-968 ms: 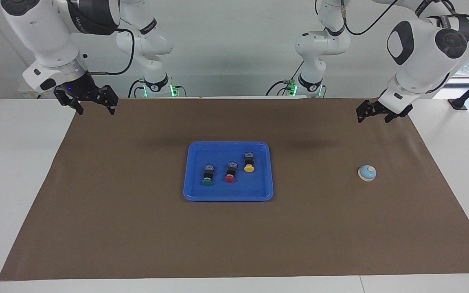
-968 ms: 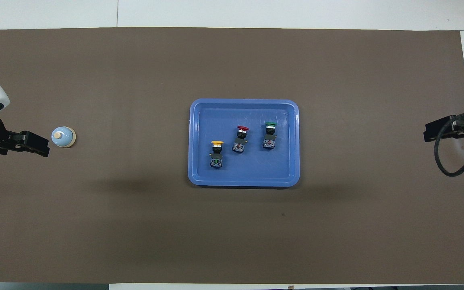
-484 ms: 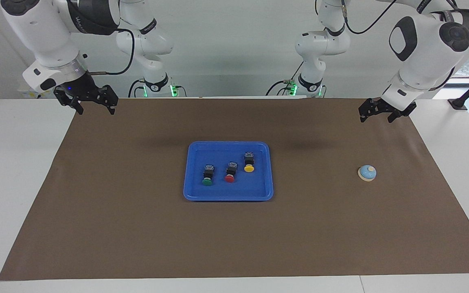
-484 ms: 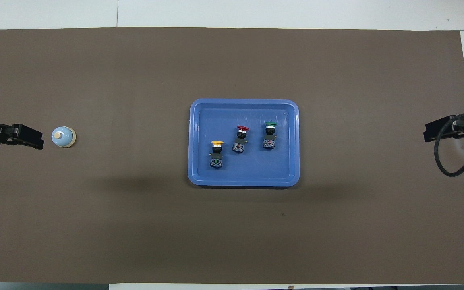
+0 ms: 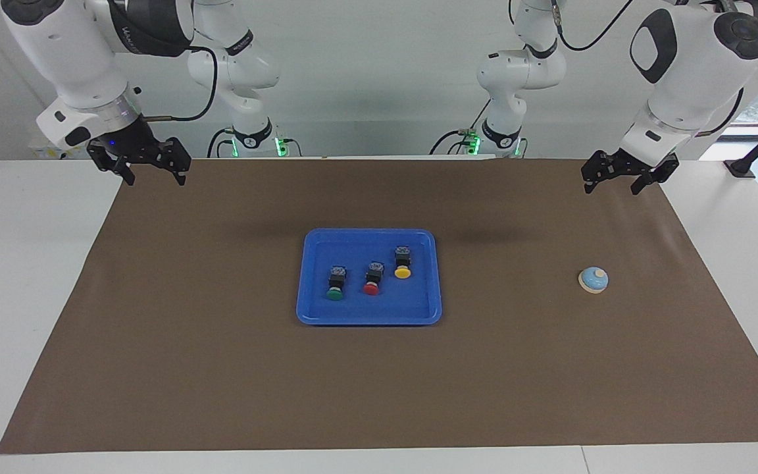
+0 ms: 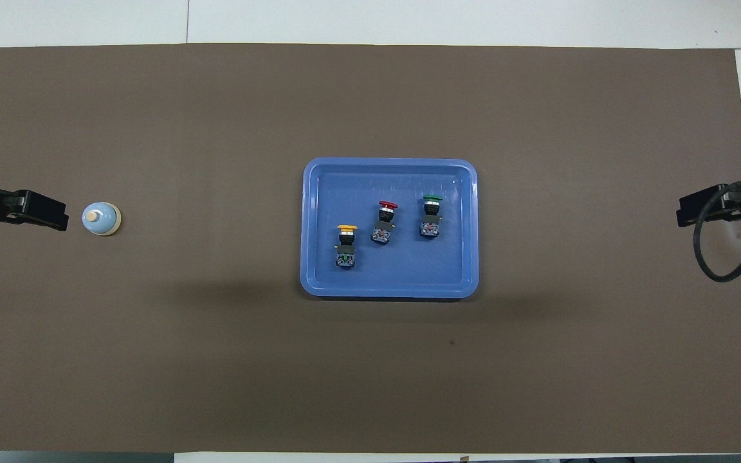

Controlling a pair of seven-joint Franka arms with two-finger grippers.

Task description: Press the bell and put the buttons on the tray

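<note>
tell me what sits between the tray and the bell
Nothing: in both views only bare brown mat lies between the tray and the bell.

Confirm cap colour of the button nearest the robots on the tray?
Yellow. The yellow button lies on the blue tray; clearest in the overhead view.

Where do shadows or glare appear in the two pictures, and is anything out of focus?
Facing view: two soft dark shadows lie on the brown mat, one at each side of the tray toward the robots; bright window at the upper corner; all looks sharp. Overhead view: the same soft patches, no glare on the tray.
</note>
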